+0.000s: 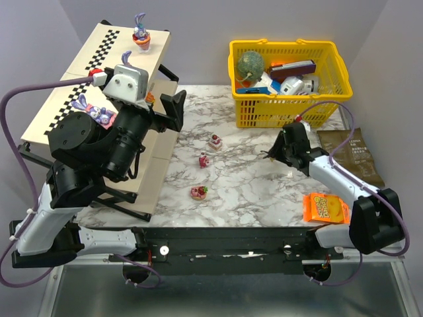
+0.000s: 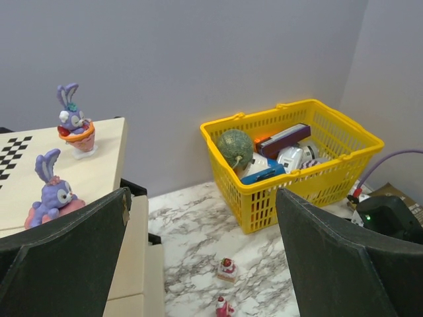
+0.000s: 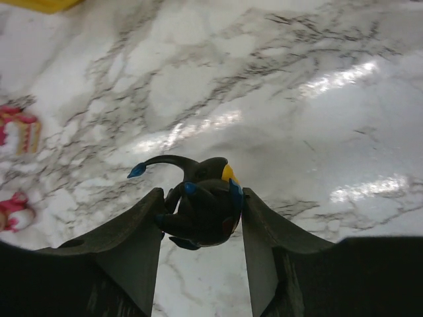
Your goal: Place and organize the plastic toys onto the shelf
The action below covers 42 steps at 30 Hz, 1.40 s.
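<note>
Right gripper [image 3: 202, 198] pinching black toy [image 3: 206, 218], right of centre, maybe just off marble. Carry to shelf [image 1: 125, 49] upper left, I'd say. Left gripper [image 2: 201, 198] spread wide, empty.

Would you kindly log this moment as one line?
left end effector: open, near shelf | right end effector: shut on black toy | rabbit toys: on shelf | three small toys: on table

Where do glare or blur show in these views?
Right wrist view: glare streaks on the glossy veined marble tabletop; the small black plastic figurine with blue and yellow marks is sharp, the pink toys at the left edge soft. Left wrist view: the dark fingers of the left gripper look dim, the yellow plastic mesh basket crisp. Top external view: even light, faint shadows.
</note>
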Tool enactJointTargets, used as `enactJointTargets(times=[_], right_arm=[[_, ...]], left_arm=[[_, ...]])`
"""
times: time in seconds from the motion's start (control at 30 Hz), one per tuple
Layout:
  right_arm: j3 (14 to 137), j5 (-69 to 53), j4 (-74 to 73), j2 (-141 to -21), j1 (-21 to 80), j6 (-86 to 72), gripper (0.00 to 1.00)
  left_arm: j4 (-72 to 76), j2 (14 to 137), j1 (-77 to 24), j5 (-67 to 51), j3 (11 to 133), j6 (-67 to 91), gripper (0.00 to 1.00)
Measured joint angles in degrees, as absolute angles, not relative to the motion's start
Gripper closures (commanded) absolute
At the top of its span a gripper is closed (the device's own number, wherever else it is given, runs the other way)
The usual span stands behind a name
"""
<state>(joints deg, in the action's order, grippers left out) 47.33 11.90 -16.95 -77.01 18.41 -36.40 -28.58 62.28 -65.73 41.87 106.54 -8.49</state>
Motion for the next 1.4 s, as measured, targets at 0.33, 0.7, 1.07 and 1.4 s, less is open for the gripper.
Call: enactJointTargets(times=[0.33,0.7,1.07,1.4], right_arm=[[65.5,7.6,-21.0,-80.8,34.2,-34.5,0.99],[92.4,6.2,-28.6,-96.3,50.9,-32.4,0.99],[119.0,7.0,-34.6,-109.9,61.2,-31.7,0.99],[129.2,10.9,-38.9,-118.5,65.4,-32.6,0.99]], left_arm=[[-31.0,61.3,-65.7,46.7,108.1,-6.9,0.01],[-35.9,59.1,-65.7,49.8,111.5,-5.0,0.01],[-39.2,57.3,-65.7,51.9,115.7,-5.2,0.01],[-38.9,55.3,-65.7,54.5,111.1,-7.4,0.01]])
